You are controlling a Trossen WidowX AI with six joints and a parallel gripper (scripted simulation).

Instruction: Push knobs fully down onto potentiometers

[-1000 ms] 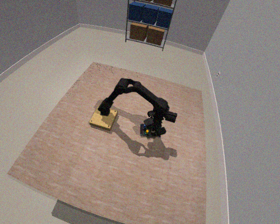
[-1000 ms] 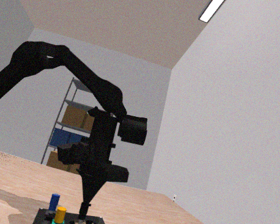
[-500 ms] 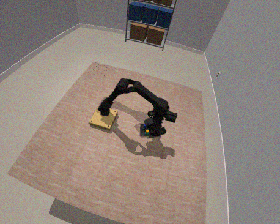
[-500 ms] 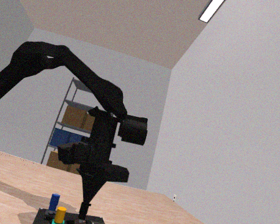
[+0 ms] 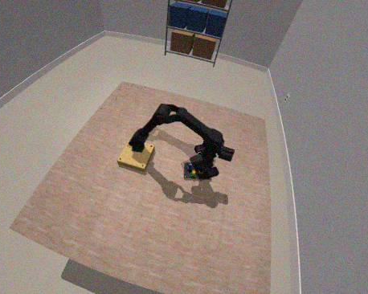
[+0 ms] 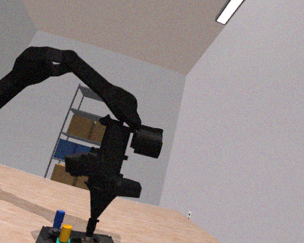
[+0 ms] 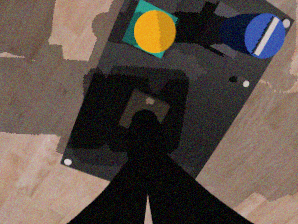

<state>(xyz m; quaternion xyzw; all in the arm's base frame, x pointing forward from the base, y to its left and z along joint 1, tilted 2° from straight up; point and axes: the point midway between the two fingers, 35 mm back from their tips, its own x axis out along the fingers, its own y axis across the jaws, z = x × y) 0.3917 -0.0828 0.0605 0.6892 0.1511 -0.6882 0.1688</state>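
The dark circuit board (image 5: 186,174) (image 6: 104,238) (image 7: 215,102) stands on the table. A yellow knob (image 5: 194,172) (image 6: 66,233) (image 7: 155,31) is over a teal potentiometer (image 6: 62,241) (image 7: 145,7). A blue knob (image 5: 190,165) (image 6: 59,219) (image 7: 276,41) with a white line stands upright near a corner. My gripper (image 6: 95,218) (image 7: 147,155) is shut and points down, right at a black upright piece (image 6: 91,228) (image 7: 144,121), apparently a knob, over a grey-brown potentiometer (image 7: 131,107). The tips seem to meet its top; contact and any gap under the knobs cannot be told.
The arm's yellow base plate (image 5: 128,160) is on the table (image 5: 120,209) left of the board in the top view. The blue and yellow knobs stand up beside the fingers. A shelf with boxes (image 5: 182,42) (image 6: 80,127) is at the back of the room.
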